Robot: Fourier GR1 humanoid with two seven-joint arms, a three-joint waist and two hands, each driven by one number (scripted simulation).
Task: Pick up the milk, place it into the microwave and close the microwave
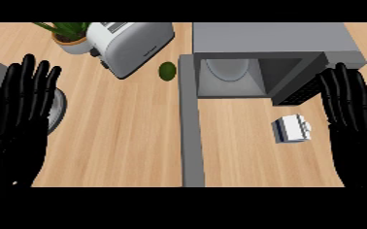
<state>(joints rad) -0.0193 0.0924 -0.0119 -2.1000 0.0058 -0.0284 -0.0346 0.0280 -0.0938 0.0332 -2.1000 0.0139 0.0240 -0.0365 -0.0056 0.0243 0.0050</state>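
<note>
- We see the milk carton (pixel 291 128) lying on the wooden counter (pixel 129 140), in front of the open microwave (pixel 272 53) and just inward of our right hand (pixel 344 102).
- Both hands are spread flat with fingers straight, holding nothing; the left hand (pixel 27 102) rests near the view's left edge.
- We judge the carton a small, light, boxy pack with flat, smooth white sides, stiff enough to hold but likely to dent if squeezed hard.
- The best hold looks to be across its two broad flat faces, thumb on one side and fingers on the other, away from the folded top.
- The microwave is a grey, hard-edged box; its door (pixel 189 121) swings out toward us, and a pale round turntable (pixel 229 70) shows inside the cavity.
- To the left of it stand a glossy white toaster (pixel 132 46), a small round green fruit, probably a lime (pixel 167 71), and a potted plant (pixel 68 36).
- The counter shows a warm, matte wood grain.
</note>
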